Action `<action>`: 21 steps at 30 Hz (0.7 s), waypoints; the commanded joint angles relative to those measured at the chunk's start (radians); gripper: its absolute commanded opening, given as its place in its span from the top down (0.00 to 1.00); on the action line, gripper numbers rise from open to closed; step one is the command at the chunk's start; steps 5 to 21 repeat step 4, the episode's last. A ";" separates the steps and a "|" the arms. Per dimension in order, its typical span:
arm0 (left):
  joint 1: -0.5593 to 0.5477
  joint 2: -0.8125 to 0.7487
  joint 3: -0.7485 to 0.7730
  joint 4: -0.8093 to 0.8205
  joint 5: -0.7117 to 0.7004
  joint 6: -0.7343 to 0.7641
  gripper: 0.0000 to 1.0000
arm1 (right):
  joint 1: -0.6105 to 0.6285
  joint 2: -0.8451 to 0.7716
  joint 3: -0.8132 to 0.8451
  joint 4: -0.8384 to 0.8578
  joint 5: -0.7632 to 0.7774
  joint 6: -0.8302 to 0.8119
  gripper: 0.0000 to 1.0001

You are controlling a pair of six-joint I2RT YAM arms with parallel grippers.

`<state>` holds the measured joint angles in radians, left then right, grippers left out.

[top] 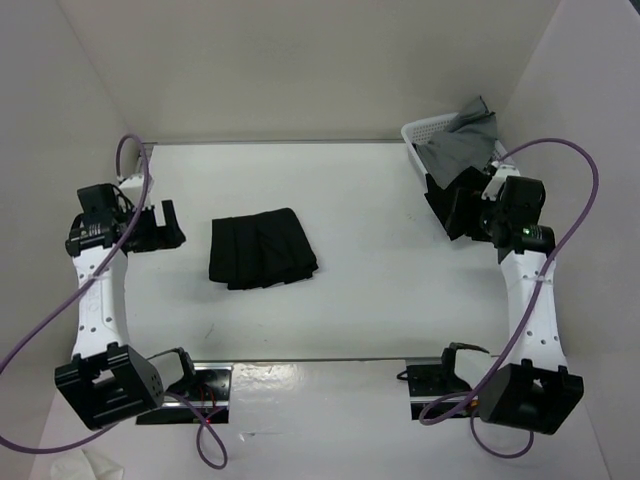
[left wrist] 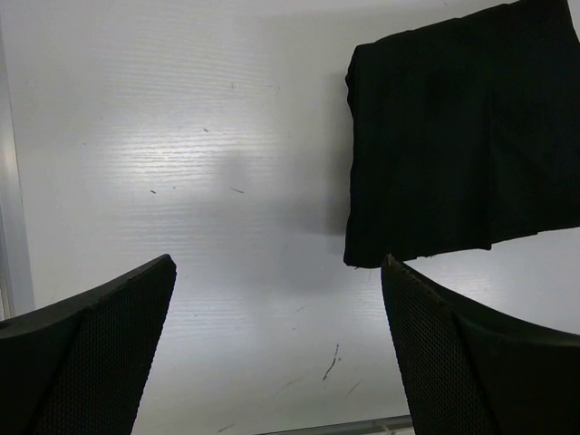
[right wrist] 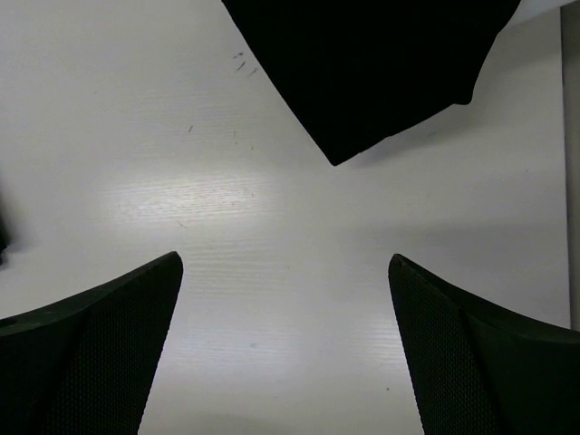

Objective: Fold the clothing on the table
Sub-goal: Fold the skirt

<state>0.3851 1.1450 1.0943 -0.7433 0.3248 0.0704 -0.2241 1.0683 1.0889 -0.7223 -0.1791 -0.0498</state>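
Observation:
The clothing, a black pleated skirt (top: 262, 248), lies folded into a compact rectangle on the white table (top: 380, 250), left of centre. The left wrist view shows it at the upper right (left wrist: 462, 136), flat, with its near corner just beyond the right fingertip. My left gripper (top: 166, 226) (left wrist: 279, 272) hovers to the left of the skirt, open and empty, over bare table. My right gripper (top: 462, 218) (right wrist: 285, 267) is at the far right, by the basket, also open with nothing between its fingers.
A white mesh basket (top: 425, 133) stands at the back right with a grey cloth (top: 465, 140) in it and a plain black garment (top: 440, 195) hanging out. A corner of black fabric (right wrist: 372, 72) lies ahead of the right gripper. White walls enclose the table.

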 commanded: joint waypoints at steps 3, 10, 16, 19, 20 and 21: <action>0.006 -0.030 -0.010 0.028 0.000 -0.017 0.00 | -0.024 -0.050 -0.040 0.066 -0.020 -0.018 0.02; 0.006 -0.030 -0.010 0.028 0.000 -0.017 0.00 | -0.024 -0.050 -0.040 0.066 -0.020 -0.018 0.02; 0.006 -0.030 -0.010 0.028 0.000 -0.017 0.00 | -0.024 -0.050 -0.040 0.066 -0.020 -0.018 0.02; 0.006 -0.030 -0.010 0.028 0.000 -0.017 0.00 | -0.024 -0.050 -0.040 0.066 -0.020 -0.018 0.02; 0.006 -0.030 -0.010 0.028 0.000 -0.017 0.00 | -0.024 -0.050 -0.040 0.066 -0.020 -0.018 0.02; 0.006 -0.030 -0.010 0.028 0.000 -0.017 0.00 | -0.024 -0.050 -0.040 0.066 -0.020 -0.018 0.02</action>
